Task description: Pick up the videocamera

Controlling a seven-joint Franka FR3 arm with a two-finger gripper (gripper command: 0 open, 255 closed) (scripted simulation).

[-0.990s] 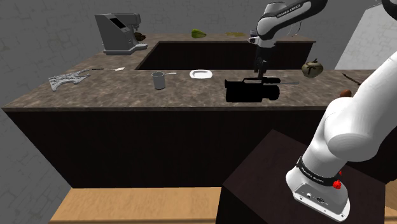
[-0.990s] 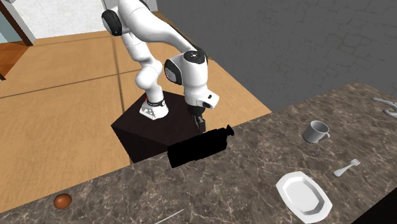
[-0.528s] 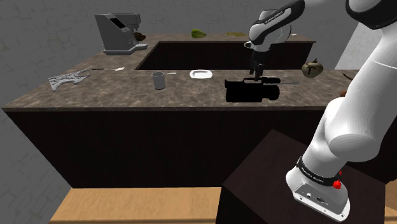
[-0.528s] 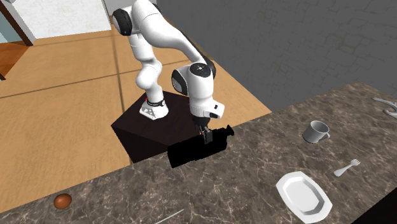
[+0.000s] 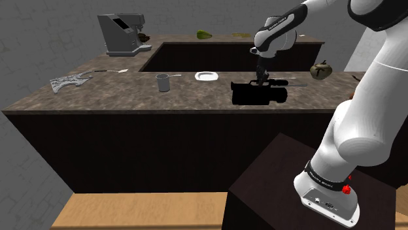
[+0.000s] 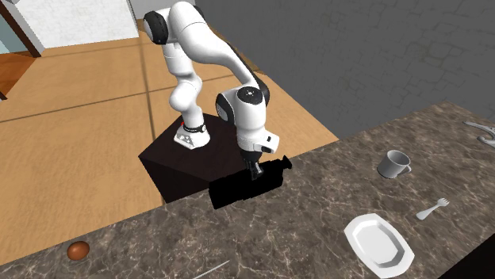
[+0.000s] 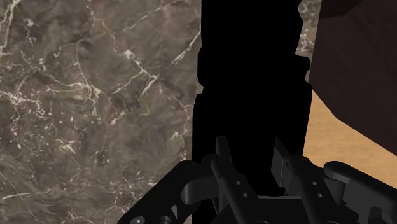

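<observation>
The camera (image 5: 256, 95), a flat black shape, lay on the counter (image 5: 131, 98) near the counter's edge that faces the stand (image 5: 281, 176). Its long side ran along that edge. The gripper (image 5: 263, 77) pointed straight down onto the camera's top, just about at mid-length. In the wrist view the fingers (image 7: 222, 168) stood spread, with part of the camera's black body between them. Black on black, I could not tell whether the pads touched it.

The step in hand looked like the final seating before the squeeze. To do it well, the fingers needed to sit low enough to take the body itself or a solid top bar, not a thin edge. The squeeze belonged across the narrow width, close to the middle of the length, so that neither end would droop on the lift. The closing wanted to be slow and even, since a one-sided touch could slide the camera toward the counter's edge. The lift should then go straight up. The mug (image 5: 163, 82) and plate (image 5: 205, 76) stood further in on the counter, well apart from the work.
</observation>
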